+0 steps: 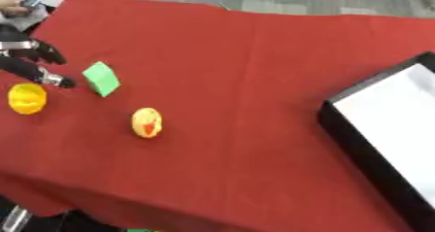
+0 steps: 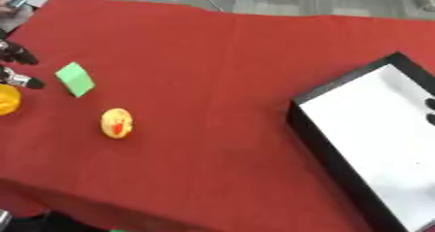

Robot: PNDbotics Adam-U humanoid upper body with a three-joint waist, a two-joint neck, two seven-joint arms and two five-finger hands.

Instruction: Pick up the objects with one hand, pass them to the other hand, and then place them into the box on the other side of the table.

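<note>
Lying flat, green block (image 1: 102, 78) beside left hand (image 1: 36, 63).

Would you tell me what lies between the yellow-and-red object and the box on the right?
Nothing: in the left eye view only bare red tablecloth stretches between the yellow-and-red object and the black-walled box.

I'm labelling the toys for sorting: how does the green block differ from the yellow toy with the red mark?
The green block is flat-faced with sharp corners; the yellow toy is rounded. The block is plain green; the toy is yellow with a red mark on it. The block lies right beside the left hand, whose fingers are open near it; the toy sits further off, nearer the table's front edge. Both rest untouched on the red cloth, far from the box.
</note>
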